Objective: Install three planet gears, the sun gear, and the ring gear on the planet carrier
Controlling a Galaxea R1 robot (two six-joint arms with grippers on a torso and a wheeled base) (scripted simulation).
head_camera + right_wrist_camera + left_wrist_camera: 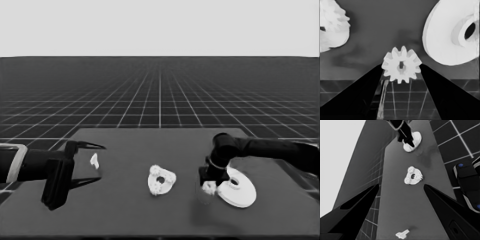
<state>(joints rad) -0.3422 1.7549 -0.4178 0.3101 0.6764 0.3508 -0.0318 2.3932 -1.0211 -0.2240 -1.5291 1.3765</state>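
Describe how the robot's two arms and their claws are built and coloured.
Both arms are black near the claw and pale grey farther back. The left claw has two long, pointed black fingers on a blocky black wrist. The right arm's black tubular links meet at a rounded elbow, with a thin pale ring above the right claw.

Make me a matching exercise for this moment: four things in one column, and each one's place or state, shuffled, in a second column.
Things:
1. right pincer
2. smaller round part
3. larger round part
4. thin white piece

Places or states:
A. at the table's middle, small gears already seated on it
B. at the table's left end, by the waiting left pincer
C. closed on a small gear, beside the larger round part
D. at the table's right end, hub and hole showing

Pairs: 1-C, 2-A, 3-D, 4-B
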